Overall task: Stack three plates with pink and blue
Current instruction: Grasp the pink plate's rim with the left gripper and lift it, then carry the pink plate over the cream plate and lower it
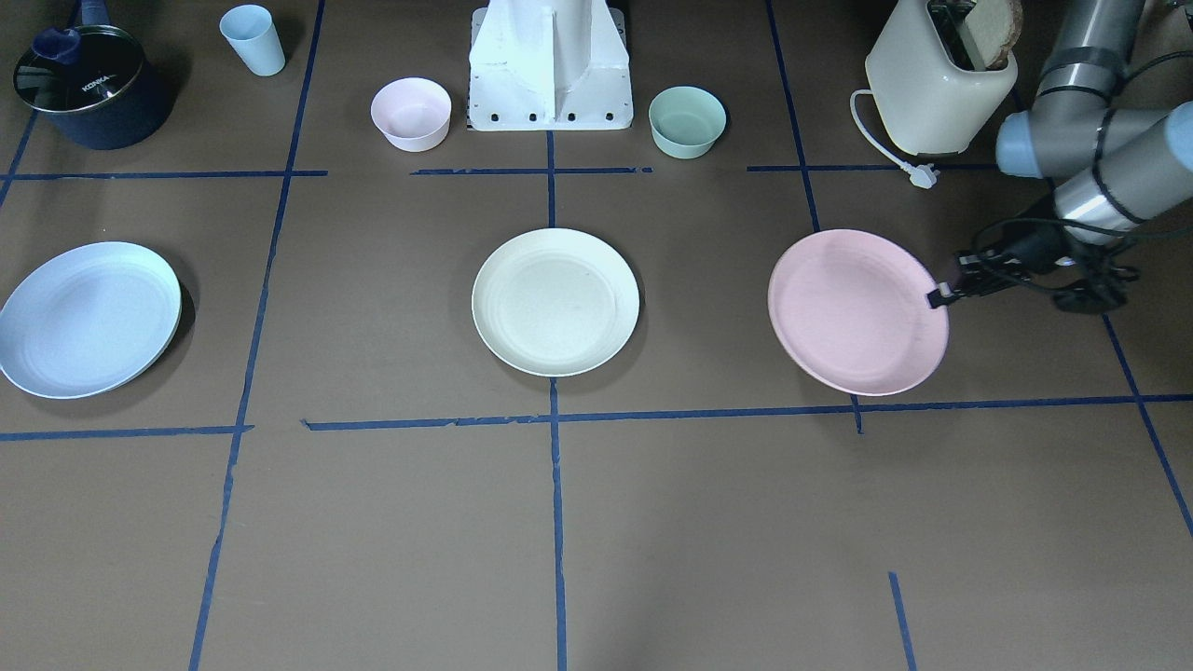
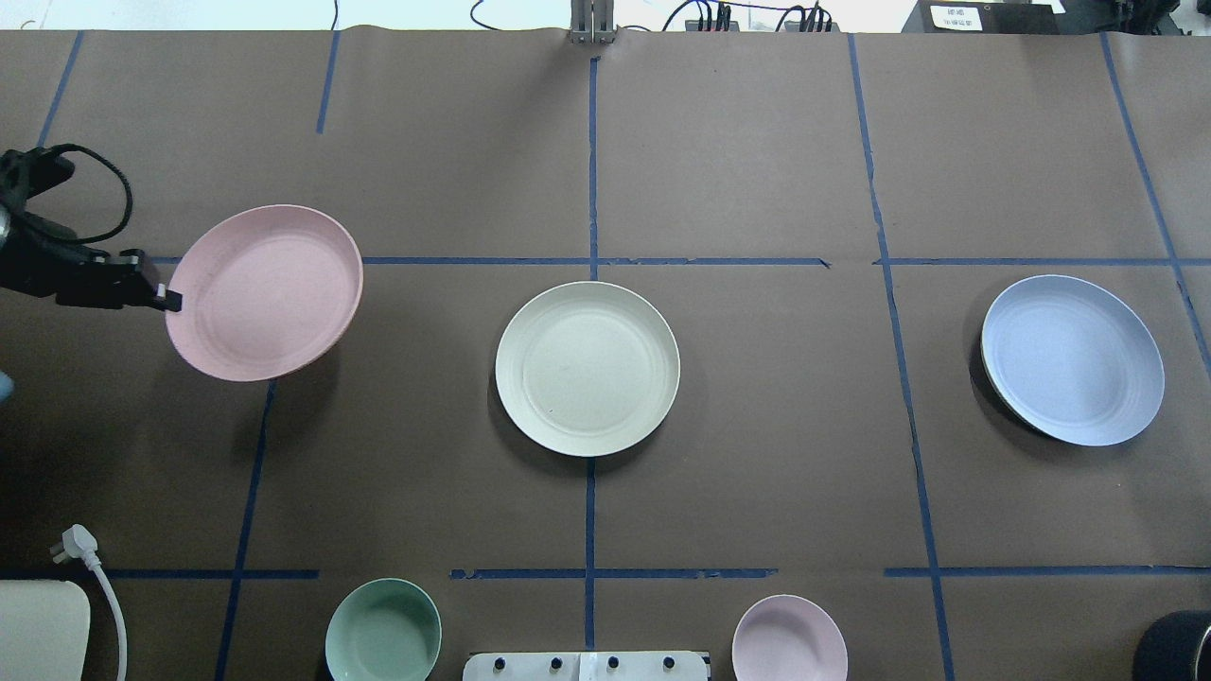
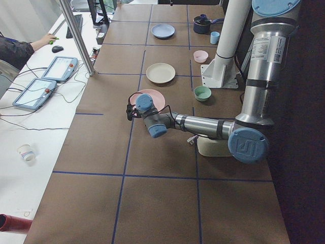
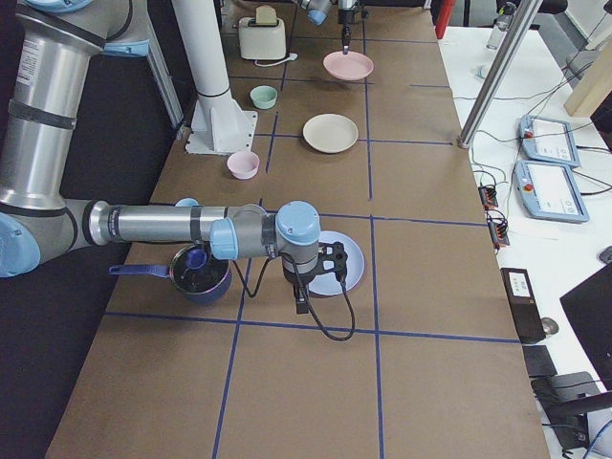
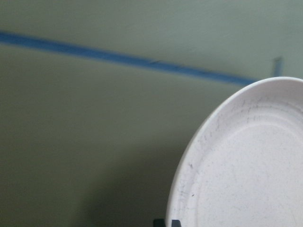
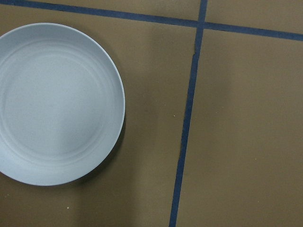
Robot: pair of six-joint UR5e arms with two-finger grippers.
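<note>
Overhead exterior: lift-and-carry step.
Held pink plate [image 2: 265, 291] aloft at 9 o'clock with left pincer [image 2: 170, 301] clamped on its rim; likely needed next a carry onto cream plate [image 2: 587, 369] at centre. Couldn't judge right pincer [image 4: 301, 304], apart or together.

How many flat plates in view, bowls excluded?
3: pink plate on the robot's left, rim held by the left gripper; cream plate at centre; blue plate on the robot's right. None stacked, none looks hidden.
</note>
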